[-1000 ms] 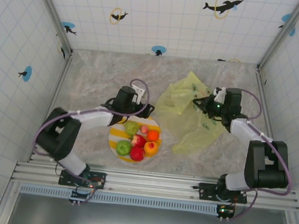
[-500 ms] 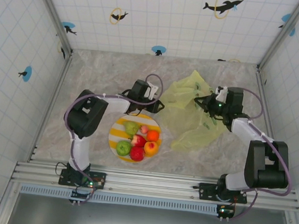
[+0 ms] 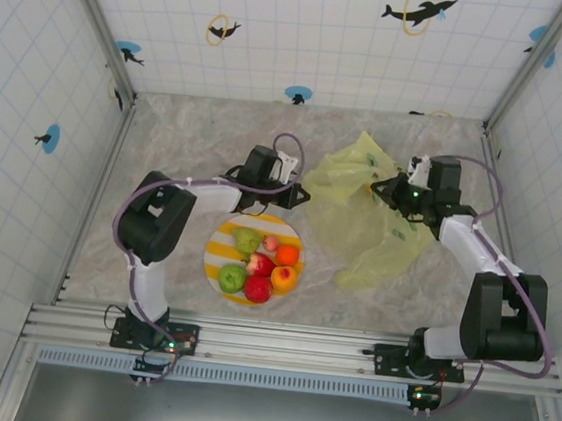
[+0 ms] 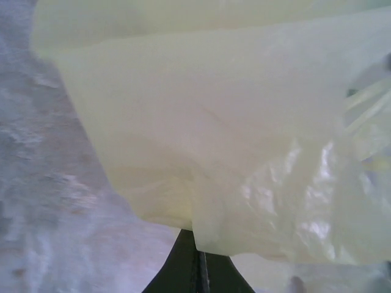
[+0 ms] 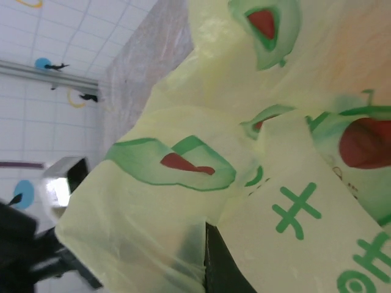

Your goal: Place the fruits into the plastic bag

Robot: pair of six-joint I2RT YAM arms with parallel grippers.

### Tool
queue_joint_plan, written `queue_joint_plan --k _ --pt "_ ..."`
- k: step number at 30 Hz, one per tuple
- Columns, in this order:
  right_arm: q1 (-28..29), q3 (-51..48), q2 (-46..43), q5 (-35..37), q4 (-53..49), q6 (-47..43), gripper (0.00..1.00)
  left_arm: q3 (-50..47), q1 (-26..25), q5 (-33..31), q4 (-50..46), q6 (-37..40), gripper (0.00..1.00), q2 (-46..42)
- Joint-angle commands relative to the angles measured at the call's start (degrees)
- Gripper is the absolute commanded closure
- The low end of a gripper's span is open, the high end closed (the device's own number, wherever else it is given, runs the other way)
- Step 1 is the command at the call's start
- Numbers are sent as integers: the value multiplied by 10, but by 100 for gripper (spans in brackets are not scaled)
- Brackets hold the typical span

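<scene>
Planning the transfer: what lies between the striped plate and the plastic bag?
Nothing but bare tabletop separates striped plate and plastic bag, per the top view.

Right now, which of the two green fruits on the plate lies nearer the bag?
The far green fruit, beside the small pink one; the other green fruit sits at the plate's near-left rim.

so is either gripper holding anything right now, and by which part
Both hold the plastic bag: the left gripper pinches its left edge, the right gripper a fold on its right side.
</scene>
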Motion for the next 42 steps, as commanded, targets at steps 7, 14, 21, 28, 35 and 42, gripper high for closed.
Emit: queue_joint_plan --k 7,14,21,28,35,42 --pt "19 94 -5 184 -187 -175 95 -38 7 97 63 -136 100 -107" --pt "28 146 7 172 -210 -185 95 -21 32 123 130 -243 100 -115" --pt "31 215 -4 159 -254 -189 95 32 31 125 140 -306 100 -145" --pt "46 217 14 222 -285 -213 95 45 32 125 168 -366 100 -148" --pt "56 213 10 186 -257 -203 95 58 57 85 80 -297 100 -103" --pt "62 176 0 130 -197 -159 95 49 98 32 27 -229 99 -47"
